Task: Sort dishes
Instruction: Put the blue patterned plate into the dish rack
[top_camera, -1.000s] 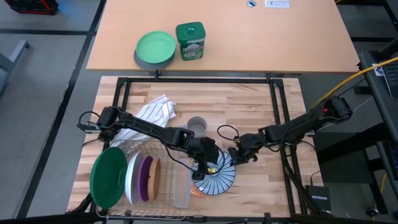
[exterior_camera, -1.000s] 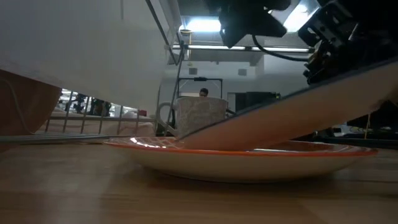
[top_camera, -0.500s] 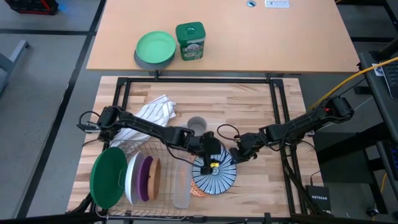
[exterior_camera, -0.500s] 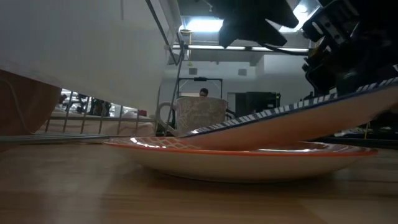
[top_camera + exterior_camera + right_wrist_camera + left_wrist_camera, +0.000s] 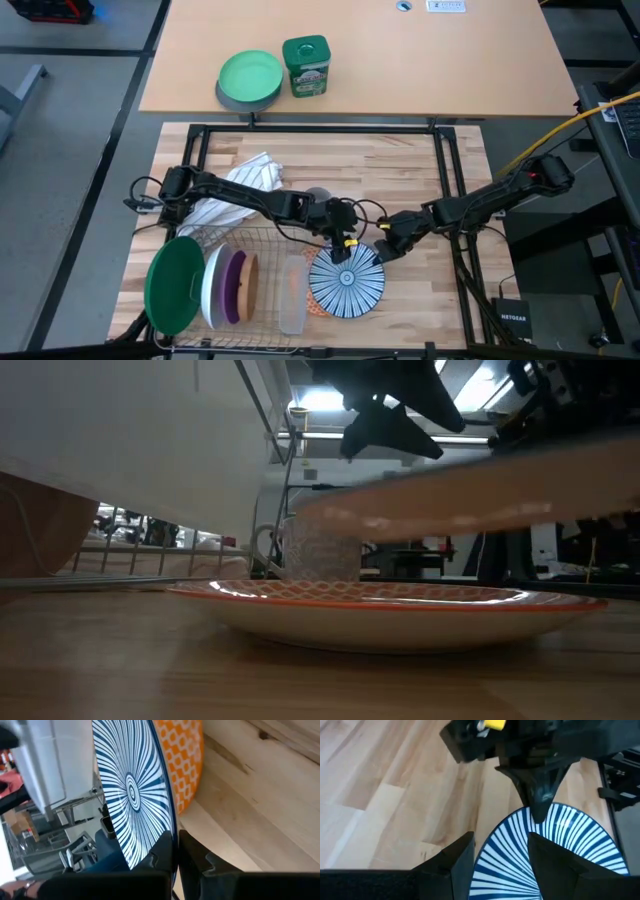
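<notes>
The blue-and-white striped plate (image 5: 347, 283) hangs about level just above the orange patterned plate (image 5: 390, 605), which lies flat on the table. My right gripper (image 5: 383, 250) is shut on the striped plate's far right rim. My left gripper (image 5: 343, 250) is open over the plate's far rim. Its fingers (image 5: 462, 857) point down at the plate, and the low view shows a gap beneath them. Dark green (image 5: 172, 285), white (image 5: 212, 285), purple (image 5: 235, 283) and brown (image 5: 250, 285) plates stand on edge in the wire rack (image 5: 262, 240). My right gripper pinches the striped plate's rim (image 5: 171, 827) between its two fingers, at the plate's far right edge. The fingers come from the table's right, slanting down. The plate is held clear of the orange plate (image 5: 187, 765), roughly level.
A small grey mug (image 5: 318, 195) stands just beyond the grippers, beside a striped cloth (image 5: 240, 180). A clear holder (image 5: 292, 300) is on the rack's right side. On the far table are a light green plate on a grey bowl (image 5: 250, 78) and a green can (image 5: 305, 66).
The striped plate was tilted, its lower edge on the orange plate and its right rim raised. It has swung up to about level and now hangs clear. My right gripper has rolled while keeping its hold. My left gripper has moved toward the far right and rolled, staying open.
</notes>
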